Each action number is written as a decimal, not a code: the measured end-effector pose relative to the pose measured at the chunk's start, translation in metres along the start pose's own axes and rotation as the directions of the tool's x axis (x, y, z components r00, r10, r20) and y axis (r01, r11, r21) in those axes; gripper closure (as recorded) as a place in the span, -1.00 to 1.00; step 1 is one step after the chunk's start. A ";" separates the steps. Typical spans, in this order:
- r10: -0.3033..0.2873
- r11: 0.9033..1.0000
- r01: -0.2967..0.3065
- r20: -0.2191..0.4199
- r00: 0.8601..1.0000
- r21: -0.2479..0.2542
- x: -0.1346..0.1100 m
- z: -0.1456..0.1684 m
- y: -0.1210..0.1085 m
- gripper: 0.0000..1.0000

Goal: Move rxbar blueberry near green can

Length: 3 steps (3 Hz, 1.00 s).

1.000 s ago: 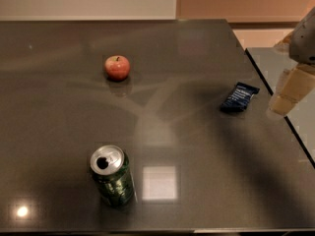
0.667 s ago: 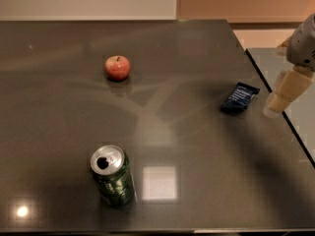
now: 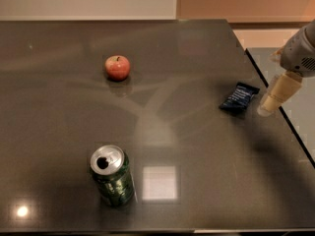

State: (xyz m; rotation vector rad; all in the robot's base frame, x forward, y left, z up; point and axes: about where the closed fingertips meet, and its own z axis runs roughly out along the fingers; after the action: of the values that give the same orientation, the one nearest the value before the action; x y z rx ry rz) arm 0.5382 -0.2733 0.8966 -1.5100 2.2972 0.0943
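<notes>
The rxbar blueberry [image 3: 239, 97] is a small navy-blue wrapped bar lying flat near the right edge of the dark table [image 3: 197, 146]. The green can [image 3: 112, 175] stands upright at the front left, silver top open. My gripper [image 3: 268, 108] comes in from the right edge, its cream finger pointing down just right of the bar, a small gap away. The can is far from the bar, across the table to the lower left.
A red apple [image 3: 117, 67] sits at the back left of the table. The table's right edge runs diagonally just under my gripper, with a lower grey surface [image 3: 300, 107] beyond it. A wall rises behind the table.
My gripper has shifted slightly left and down toward the bar. The bar, can and apple have not moved.
</notes>
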 end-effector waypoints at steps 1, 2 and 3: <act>0.006 1.000 -0.005 0.033 0.999 -0.019 0.005 0.024 -0.010 -1.00; 0.014 0.999 -0.012 0.061 0.998 -0.032 0.007 0.040 -0.019 -1.00; 0.023 0.999 -0.018 0.092 0.996 -0.046 0.003 0.056 -0.026 -1.00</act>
State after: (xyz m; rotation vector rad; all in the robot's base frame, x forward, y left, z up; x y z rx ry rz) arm 0.5760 -0.2719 0.8480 -1.4726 2.2522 0.2187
